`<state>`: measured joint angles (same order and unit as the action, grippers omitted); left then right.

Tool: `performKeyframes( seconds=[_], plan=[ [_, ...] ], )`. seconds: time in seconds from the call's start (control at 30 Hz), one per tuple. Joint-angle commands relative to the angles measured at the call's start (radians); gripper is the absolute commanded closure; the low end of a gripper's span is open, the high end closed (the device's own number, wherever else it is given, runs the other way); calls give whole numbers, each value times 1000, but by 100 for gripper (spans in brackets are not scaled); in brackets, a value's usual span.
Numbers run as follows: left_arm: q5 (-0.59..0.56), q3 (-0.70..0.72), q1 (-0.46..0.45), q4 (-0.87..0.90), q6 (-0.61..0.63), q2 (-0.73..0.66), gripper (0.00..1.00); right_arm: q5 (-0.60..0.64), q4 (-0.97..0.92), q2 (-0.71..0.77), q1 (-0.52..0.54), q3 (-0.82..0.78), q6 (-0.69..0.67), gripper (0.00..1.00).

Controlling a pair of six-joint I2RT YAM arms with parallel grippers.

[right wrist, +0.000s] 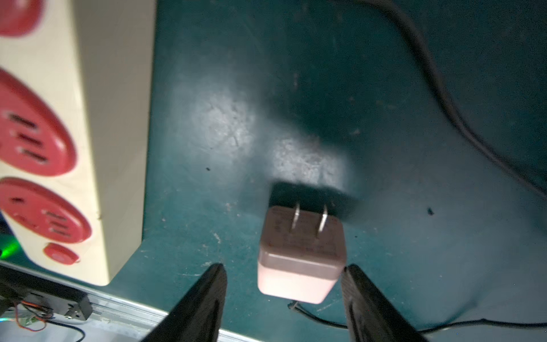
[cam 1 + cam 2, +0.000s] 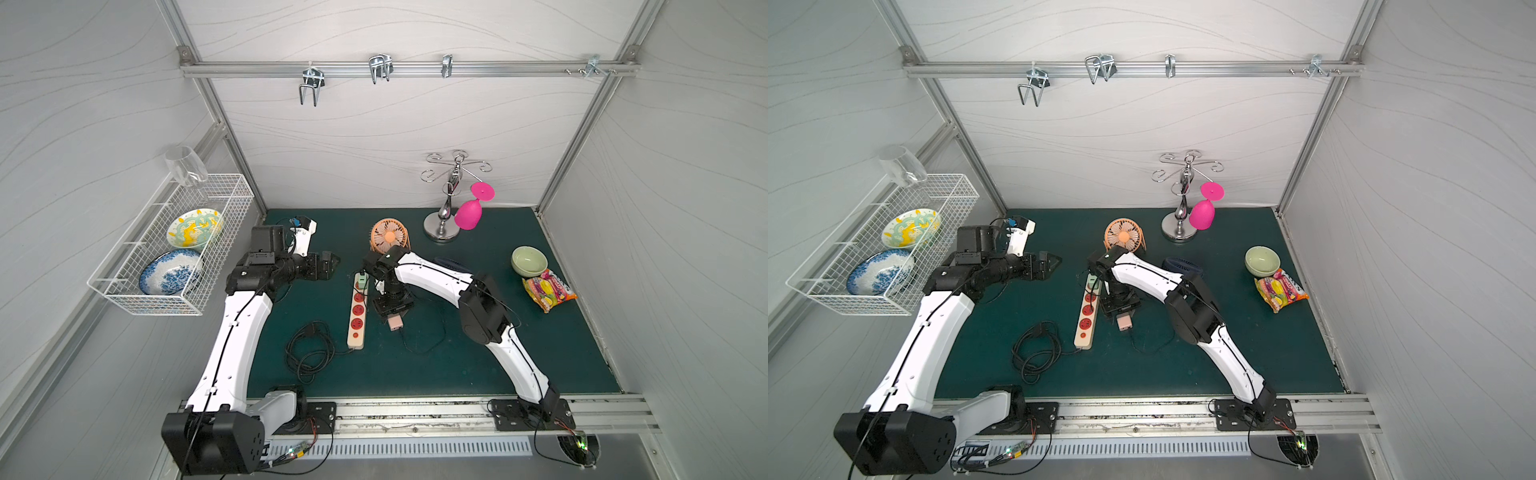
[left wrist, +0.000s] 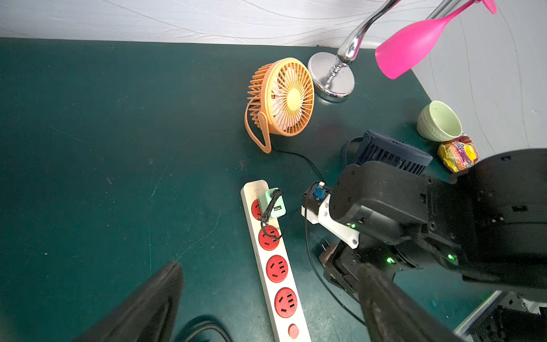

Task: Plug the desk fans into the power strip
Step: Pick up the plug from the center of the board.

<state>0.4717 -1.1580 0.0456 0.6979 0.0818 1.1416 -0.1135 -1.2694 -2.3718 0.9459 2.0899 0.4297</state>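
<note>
Near the middle of the green tabletop, in both top views, the power strip (image 2: 356, 309) (image 2: 1087, 316) lies front to back, with the orange desk fan (image 2: 389, 236) behind it. In the left wrist view, the left gripper (image 3: 272, 266) hangs near the strip with its jaws wide apart. In the right wrist view, the right gripper (image 1: 281, 268) straddles the pink plug adapter (image 1: 300, 254) beside the strip, jaws apart and not clamped.

Top pair, position: high above the near edge, over the arm bases, facing down and toward the back wall; far enough that the whole mat (image 2: 457, 365) fits.
Top pair, overlap: nearly the same scene, slightly shifted sideways.
Left wrist: low over the mat, fairly near, looking across to the orange fan (image 3: 284, 97) and the back wall.
Right wrist: very close to the mat, looking down at the pink adapter (image 1: 299, 260).
Shared by all four: the power strip (image 2: 356, 311).
</note>
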Motion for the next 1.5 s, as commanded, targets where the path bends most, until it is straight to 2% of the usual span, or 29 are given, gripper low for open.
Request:
performKeyframes(
  seconds=[0.0,0.2,0.5,1.0,1.23,1.47],
  plan=[
    [21,-5,5,-46,-7,6,4,-30,-61,-33,-29,16,14,37],
    [13,-5,5,-45,-4,7,4,-19,-69,-49,-32,40,5,41],
    [33,8,8,-60,-11,-1,4,6,-139,-114,-13,146,-18,37],
    [37,13,8,-62,-11,-9,4,12,-153,-142,-27,172,-25,52],
    [33,4,8,-56,-5,-3,4,12,-116,-76,-40,134,1,62],
    [-17,-29,-2,-24,66,1,4,-21,26,118,-116,-51,69,67]
  ],
)
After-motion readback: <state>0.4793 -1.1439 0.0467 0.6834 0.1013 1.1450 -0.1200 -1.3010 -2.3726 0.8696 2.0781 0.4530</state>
